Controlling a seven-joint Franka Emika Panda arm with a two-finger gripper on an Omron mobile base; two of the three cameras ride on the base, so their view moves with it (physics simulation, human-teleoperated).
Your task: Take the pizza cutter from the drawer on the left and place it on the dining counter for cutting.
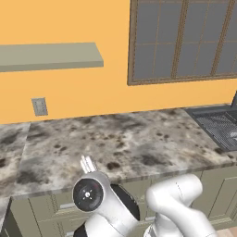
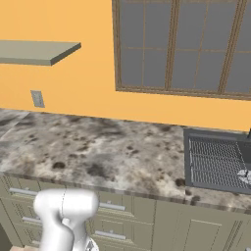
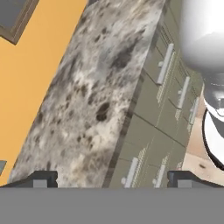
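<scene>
My gripper (image 3: 113,179) is open, and its two dark fingertips (image 3: 43,178) stand far apart with nothing between them. It hangs in front of the wall counter's edge, looking along the stone top (image 3: 96,87) and the sage-green drawer fronts below it. Each drawer (image 3: 148,109) is shut and has a silver bar handle (image 3: 165,63). The same drawers (image 2: 112,207) show under the counter edge in the right base view. The pizza cutter is hidden. The dining counter is out of view.
The wall counter (image 1: 125,139) has a mottled grey-brown top under an orange wall with a large window (image 1: 185,39). A dark sink (image 2: 215,164) lies at the right. A shelf (image 1: 51,55) and a wall outlet (image 1: 40,106) are at the left. My white arm (image 1: 176,203) rises in front of the cabinets.
</scene>
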